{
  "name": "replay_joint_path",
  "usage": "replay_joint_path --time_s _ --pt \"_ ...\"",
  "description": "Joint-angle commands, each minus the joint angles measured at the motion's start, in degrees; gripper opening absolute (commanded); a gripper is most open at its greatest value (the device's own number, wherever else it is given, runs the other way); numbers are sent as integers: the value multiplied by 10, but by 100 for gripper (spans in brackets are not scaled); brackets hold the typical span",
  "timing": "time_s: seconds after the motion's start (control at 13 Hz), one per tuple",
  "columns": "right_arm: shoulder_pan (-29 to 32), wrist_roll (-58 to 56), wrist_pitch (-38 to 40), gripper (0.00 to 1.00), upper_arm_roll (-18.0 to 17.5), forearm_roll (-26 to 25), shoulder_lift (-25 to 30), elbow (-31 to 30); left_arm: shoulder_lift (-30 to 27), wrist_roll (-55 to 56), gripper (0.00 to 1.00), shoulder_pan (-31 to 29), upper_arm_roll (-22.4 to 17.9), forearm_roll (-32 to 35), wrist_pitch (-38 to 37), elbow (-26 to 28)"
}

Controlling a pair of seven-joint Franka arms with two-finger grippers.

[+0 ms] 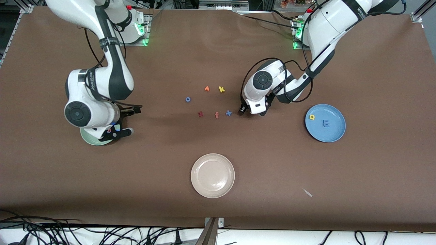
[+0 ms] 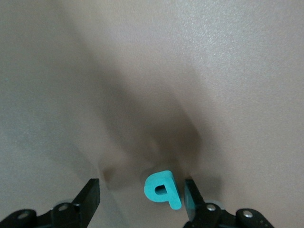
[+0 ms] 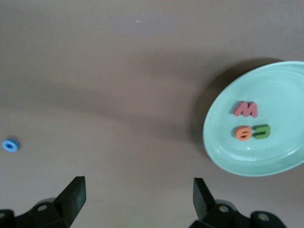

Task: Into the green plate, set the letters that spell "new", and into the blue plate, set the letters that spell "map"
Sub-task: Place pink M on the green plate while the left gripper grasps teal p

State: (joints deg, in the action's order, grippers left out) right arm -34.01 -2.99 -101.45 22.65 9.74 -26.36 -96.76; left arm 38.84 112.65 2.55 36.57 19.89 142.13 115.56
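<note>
While its jaws stand apart around a tiny teal foam letter p (image 2: 164, 190) lying on the brown table (image 1: 340, 177), the left gripper (image 1: 251, 113) sits low at three o'clock of a blue foam x (image 1: 228, 113). Yellow p (image 1: 312, 117) and blue m (image 1: 326, 123) lie in the medium-blue round plate (image 1: 335, 136). The right gripper (image 1: 126, 119), fingers wide and empty, hangs by the pale mint-green round plate (image 3: 280, 161) holding pinkish-red w (image 3: 246, 109), orange e (image 3: 243, 132) and olive-green n (image 3: 262, 131).
</note>
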Motion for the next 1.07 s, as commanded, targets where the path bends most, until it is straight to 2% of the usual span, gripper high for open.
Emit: replay_joint_path --time_s 0.0,0.08,0.23,0.31,0.77,1.0 --pt "15 75 14 100 -48 -37 44 -6 3 22 68 6 -4 22 5 -5" --pt "40 105 15 100 -84 -59 65 -11 5 21 63 7 -4 22 5 -7" --pt "117 143 36 100 -179 -104 94 -12 6 21 53 6 -4 23 5 -7" --pt "143 153 40 100 -207 -128 108 -12 6 21 48 6 -4 25 5 -7" --pt "208 143 63 100 -211 -132 199 -8 5 12 21 6 -4 29 3 -7" --pt "220 142 78 100 -187 -124 226 3 -1 -3 17 1 -3 48 -3 -8"
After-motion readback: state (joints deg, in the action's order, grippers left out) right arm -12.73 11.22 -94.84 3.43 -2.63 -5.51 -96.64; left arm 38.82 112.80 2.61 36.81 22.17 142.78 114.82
